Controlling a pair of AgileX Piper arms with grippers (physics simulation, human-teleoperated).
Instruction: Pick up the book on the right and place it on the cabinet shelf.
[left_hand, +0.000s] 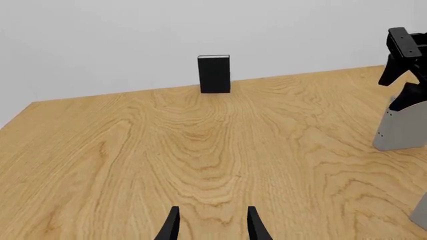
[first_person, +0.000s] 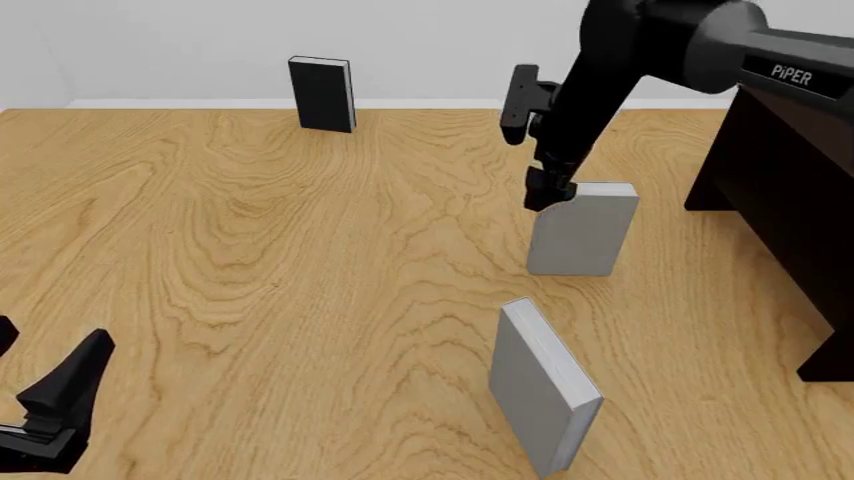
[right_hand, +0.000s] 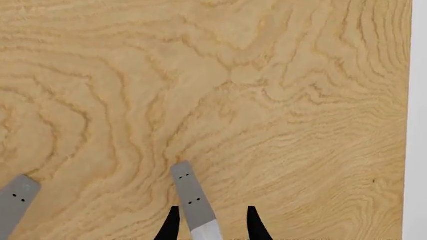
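right tool (first_person: 547, 193): lowered over top corner of the book (first_person: 579, 232), fingers straddling its upper edge, not seen clamped | left tool (left_hand: 212, 225): parted, nothing held, idle | book: upright on tabletop (first_person: 267, 260), near cabinet (first_person: 787, 190) | risk: off-centre corner grip may let book pivot or topple; larger grey book (first_person: 541, 390) nearby may be struck.

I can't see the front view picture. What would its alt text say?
The right pincer reaches down onto the top corner of an upright grey book on a wooden table, beside a dark cabinet. Another grey book stands nearer, a black book farther back.
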